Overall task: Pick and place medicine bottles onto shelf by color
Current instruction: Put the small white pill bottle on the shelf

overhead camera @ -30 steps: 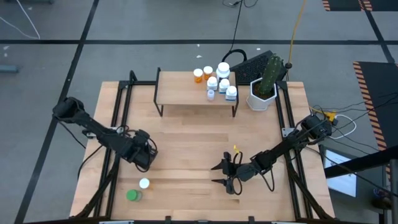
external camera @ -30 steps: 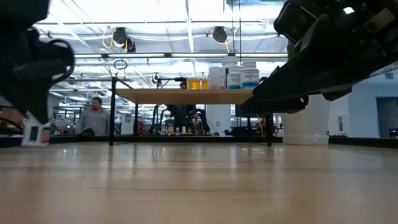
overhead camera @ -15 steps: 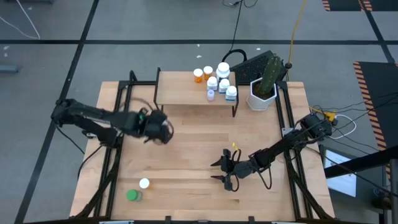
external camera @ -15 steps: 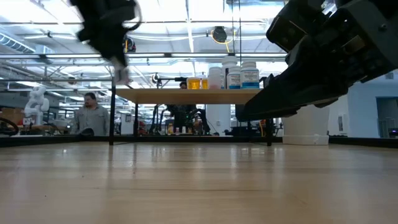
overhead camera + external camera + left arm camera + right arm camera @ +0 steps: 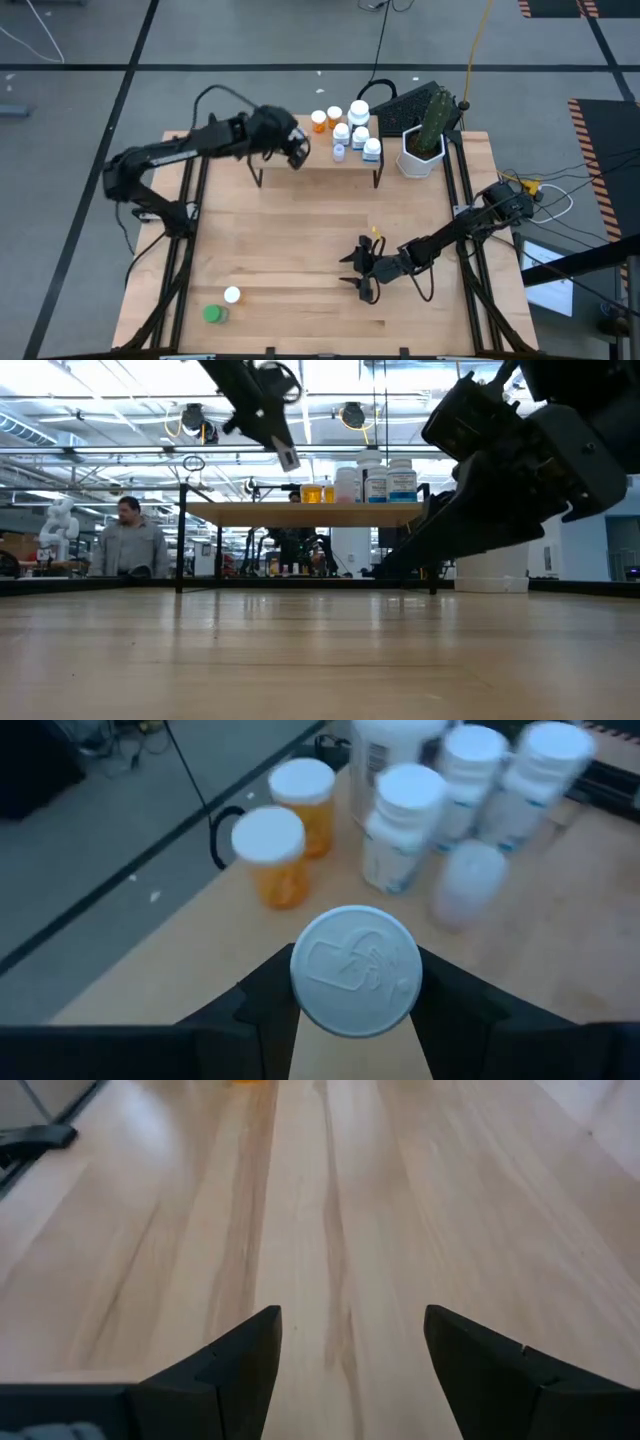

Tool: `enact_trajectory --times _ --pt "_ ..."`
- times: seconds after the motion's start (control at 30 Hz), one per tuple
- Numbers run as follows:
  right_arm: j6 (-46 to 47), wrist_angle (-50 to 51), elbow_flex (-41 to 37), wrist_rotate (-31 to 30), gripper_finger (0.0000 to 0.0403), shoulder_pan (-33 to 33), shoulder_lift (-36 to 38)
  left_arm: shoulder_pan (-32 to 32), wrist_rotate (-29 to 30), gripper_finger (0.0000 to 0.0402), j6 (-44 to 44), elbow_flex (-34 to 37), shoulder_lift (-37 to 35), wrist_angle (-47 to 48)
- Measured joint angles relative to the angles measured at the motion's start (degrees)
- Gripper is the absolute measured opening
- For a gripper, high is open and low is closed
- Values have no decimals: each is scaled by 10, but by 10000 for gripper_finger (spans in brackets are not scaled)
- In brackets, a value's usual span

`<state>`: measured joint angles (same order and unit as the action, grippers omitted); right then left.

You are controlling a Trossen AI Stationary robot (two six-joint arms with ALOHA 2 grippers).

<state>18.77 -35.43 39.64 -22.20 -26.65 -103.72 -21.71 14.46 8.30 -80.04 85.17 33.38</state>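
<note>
My left gripper hovers over the left half of the light-wood shelf and is shut on a white-capped medicine bottle. On the shelf's right half stand two orange bottles, several white ones and a tiny purple one, all upright on their bases. A green bottle and a white-capped one sit on the table near its near-left corner. My right gripper is open, low over the table's middle-right, with nothing between its fingers. My left gripper pinches the bottle between its two fingers, one on each side just behind the white cap, which faces the wrist camera. The bottle's body is hidden behind the cap. In the low view the bottle hangs tilted below the gripper, clear above the shelf.
A white hexagonal pot with a cactus stands right of the shelf, with a dark bag-like case behind it. Black rails run along the table's left and right sides. A person stands in the room beyond. Bare wood lies in front of the shelf.
My left gripper has risen from low over the table's near-left part and swung toward the far edge and to the right, carrying the bottle up over the shelf's left half. My right gripper has stayed in about the same place.
</note>
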Motion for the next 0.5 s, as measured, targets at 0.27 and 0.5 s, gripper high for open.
enact_trajectory --times 0.27,0.5 --pt "7 25 0 0 242 -6 0 -48 -49 168 -13 -98 117 40" --pt "18 41 0 1 242 -6 0 -65 -69 168 -21 -129 161 50"
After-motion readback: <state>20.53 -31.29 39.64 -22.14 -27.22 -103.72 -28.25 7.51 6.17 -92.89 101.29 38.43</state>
